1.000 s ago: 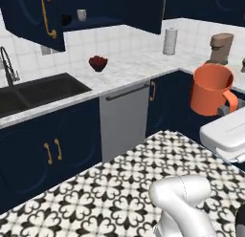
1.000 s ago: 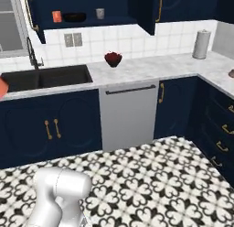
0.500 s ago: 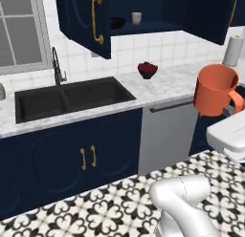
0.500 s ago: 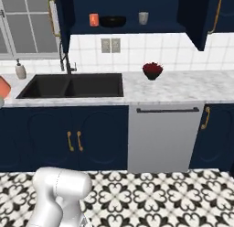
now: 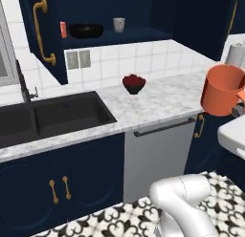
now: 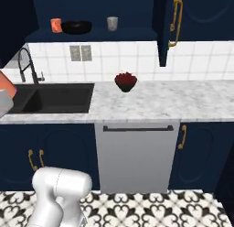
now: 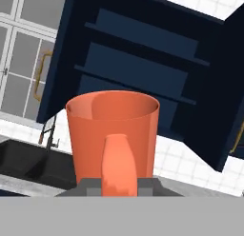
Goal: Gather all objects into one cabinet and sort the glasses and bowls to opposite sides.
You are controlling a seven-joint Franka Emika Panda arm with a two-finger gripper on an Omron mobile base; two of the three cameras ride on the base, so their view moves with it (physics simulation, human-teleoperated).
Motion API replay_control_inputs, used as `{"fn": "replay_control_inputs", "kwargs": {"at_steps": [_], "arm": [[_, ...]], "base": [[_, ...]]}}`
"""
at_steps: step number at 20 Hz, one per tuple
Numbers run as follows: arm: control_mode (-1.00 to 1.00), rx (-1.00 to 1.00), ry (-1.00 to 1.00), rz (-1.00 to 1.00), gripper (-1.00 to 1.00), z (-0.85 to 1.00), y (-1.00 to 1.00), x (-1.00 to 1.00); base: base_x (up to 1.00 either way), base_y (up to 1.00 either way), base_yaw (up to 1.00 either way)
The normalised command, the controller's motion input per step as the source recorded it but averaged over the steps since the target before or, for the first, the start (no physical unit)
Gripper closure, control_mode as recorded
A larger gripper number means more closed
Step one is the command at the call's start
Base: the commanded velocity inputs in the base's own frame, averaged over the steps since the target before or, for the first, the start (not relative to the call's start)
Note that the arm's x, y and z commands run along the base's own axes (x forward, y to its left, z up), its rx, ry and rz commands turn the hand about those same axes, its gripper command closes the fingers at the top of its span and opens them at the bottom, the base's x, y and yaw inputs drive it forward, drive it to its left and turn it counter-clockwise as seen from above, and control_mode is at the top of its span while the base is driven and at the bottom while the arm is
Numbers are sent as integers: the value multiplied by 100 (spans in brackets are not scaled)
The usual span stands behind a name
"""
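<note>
My gripper [image 7: 119, 186] is shut on an orange mug [image 7: 112, 132], handle toward the camera; this mug [image 5: 222, 90] hangs at the right over the counter edge and appears at the left edge [image 6: 5, 84] in the right base view. The navy cabinet [image 5: 119, 37] stands open ahead. On its shelf sit a second orange mug [image 5: 62, 29], the wide black bowl [image 5: 86, 30] and the grey-beige mug [image 5: 119, 25]; they show again as mug [image 6: 56, 25], bowl [image 6: 76, 27] and mug [image 6: 112, 23]. The dark red bowl [image 5: 134, 83] rests on the marble counter below [image 6: 125, 81].
A black sink [image 5: 48, 117] with a faucet [image 5: 26, 85] lies left of the red bowl. The cabinet's open door [image 5: 40, 33] with a brass handle juts out at the left. A dishwasher front [image 6: 136, 153] sits under the counter. A paper towel roll [image 5: 234, 53] stands far right.
The base has driven and turned, so the whole scene slid: the open cabinet, sink and red bowl now lie closer and straight ahead. The orange mug stays in the gripper.
</note>
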Motion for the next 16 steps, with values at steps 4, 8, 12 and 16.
{"fn": "replay_control_inputs", "kwargs": {"at_steps": [4,8,12,16], "arm": [[100,0,0,0,100,0,0,0],[100,0,0,0,100,0,0,0],[100,0,0,0,100,0,0,0],[100,0,0,0,100,0,0,0]], "base": [[99,-3,4],[100,-6,2],[100,-54,0],[100,-38,0]]}}
